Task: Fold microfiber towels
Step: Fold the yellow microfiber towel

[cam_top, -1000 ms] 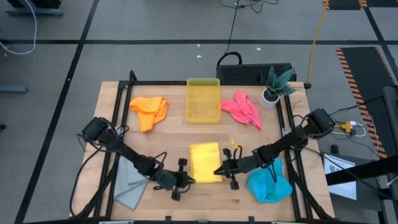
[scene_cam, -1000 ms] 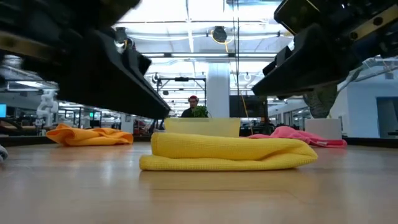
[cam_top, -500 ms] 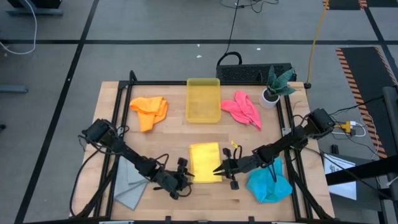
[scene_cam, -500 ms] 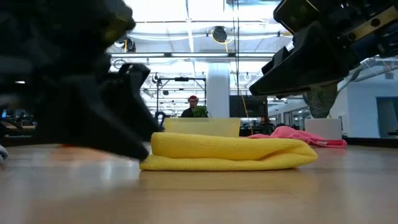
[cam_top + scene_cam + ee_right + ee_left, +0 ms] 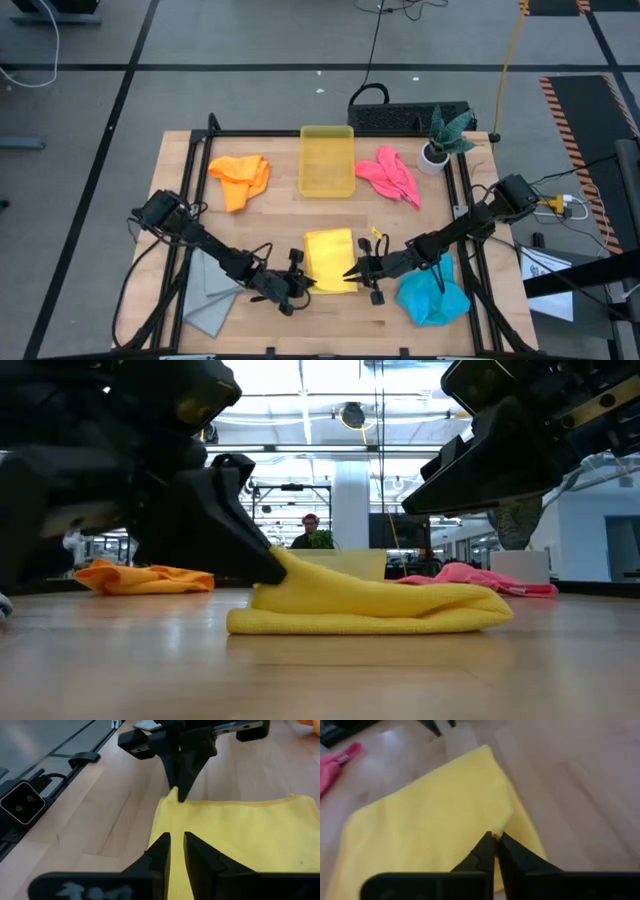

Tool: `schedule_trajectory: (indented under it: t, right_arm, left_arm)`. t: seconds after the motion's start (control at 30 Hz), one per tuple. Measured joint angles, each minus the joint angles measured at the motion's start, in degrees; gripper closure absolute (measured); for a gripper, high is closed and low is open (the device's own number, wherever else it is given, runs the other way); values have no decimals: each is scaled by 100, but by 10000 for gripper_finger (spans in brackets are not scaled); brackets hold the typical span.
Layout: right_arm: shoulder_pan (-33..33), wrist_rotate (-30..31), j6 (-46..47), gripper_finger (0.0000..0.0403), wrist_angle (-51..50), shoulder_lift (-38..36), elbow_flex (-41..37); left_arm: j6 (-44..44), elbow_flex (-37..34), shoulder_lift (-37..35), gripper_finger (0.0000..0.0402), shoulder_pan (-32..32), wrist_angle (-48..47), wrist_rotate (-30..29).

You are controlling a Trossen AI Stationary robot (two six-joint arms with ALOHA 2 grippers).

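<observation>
A pale wooden table [image 5: 280, 215] in a black frame stands on a grey floor, with a bright open hall beyond it in the low view. The yellow towel [image 5: 330, 260] lies folded near the front middle of the table, a flat oblong with its doubled layers showing as a soft rolled edge at table height. The left gripper [image 5: 298, 285] sits at the towel's front left corner, its fingers pressed together on a pinch of the top layer, which rises in a small peak there [image 5: 285, 565]; the left wrist view shows the two tips meeting on the cloth's edge [image 5: 492, 836]. The right gripper [image 5: 352, 273] is at the towel's front right edge, its fingers nearly together over the cloth; whether they grip any fabric I cannot tell. The other towels wait apart: orange [image 5: 240, 178] at the back left, pink [image 5: 390, 174] at the back right, grey [image 5: 208, 295] under the left arm, blue [image 5: 432, 296] under the right arm, and a yellow bin [image 5: 327, 160] stands at the back middle beside a plant [image 5: 440, 135]. The cloth looks light, limp and somewhat grippy, so it should drape and sag from any single hold rather than keep its shape. It is not fragile, but layers may slip apart. The sound place to take hold seems to be a corner or edge, catching all layers at once, with both corners lifted together to keep the fold square.
</observation>
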Motion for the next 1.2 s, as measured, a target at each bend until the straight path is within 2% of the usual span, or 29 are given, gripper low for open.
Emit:
schedule_trajectory:
  t: [0.1,0.3,0.53,0.73,0.9,1.03,1.2]
  right_arm:
    - [0,0,2,360,-23,0,0]
    - [0,-2,2,360,-261,0,0]
    - [0,1,48,360,-236,0,0]
    - [-155,16,387,362,-78,107,2]
    - [-320,-2,520,379,374,631,9]
    - [-520,3,715,396,191,857,7]
    - [-606,-2,782,400,-258,818,7]
  left_arm:
    - [251,-3,-176,389,-125,7,-369]
    - [773,3,-331,396,-463,-187,-449]
    - [35,1,-331,386,-505,-1011,-456]
    - [51,1,-331,391,-527,-1067,-456]
    - [288,1,-331,384,-563,-1062,-471]
    - [178,1,-331,396,-645,-1309,-471]
    - [-489,1,-331,375,-671,-1821,-470]
